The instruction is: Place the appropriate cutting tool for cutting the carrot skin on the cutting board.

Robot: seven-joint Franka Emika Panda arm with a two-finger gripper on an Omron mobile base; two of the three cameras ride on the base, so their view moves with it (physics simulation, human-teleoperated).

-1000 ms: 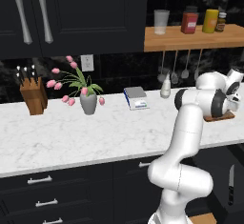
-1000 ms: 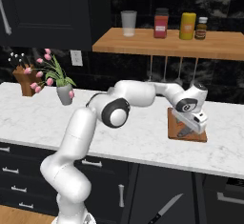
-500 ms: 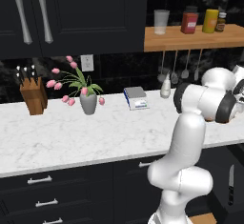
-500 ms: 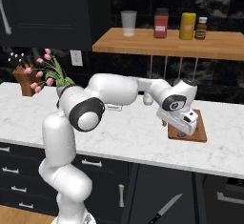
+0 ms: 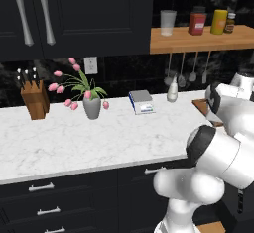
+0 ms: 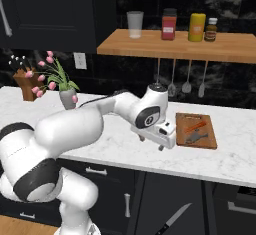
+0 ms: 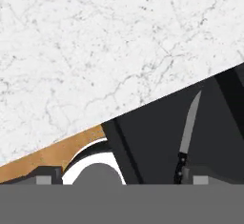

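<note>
The gripper [image 6: 154,143] hung with its jaws spread and empty above the white counter [image 6: 120,146], left of the cutting board [image 6: 209,140]. On the board lay the carrot [image 6: 194,126] and a grey peeler [image 6: 194,137].

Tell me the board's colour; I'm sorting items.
Reddish-brown wood board, clearest in the right base view.

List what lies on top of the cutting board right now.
On the cutting board lie the carrot and, beside it, a grey tool, too small to identify. In the left base view the arm covers most of the board.
</note>
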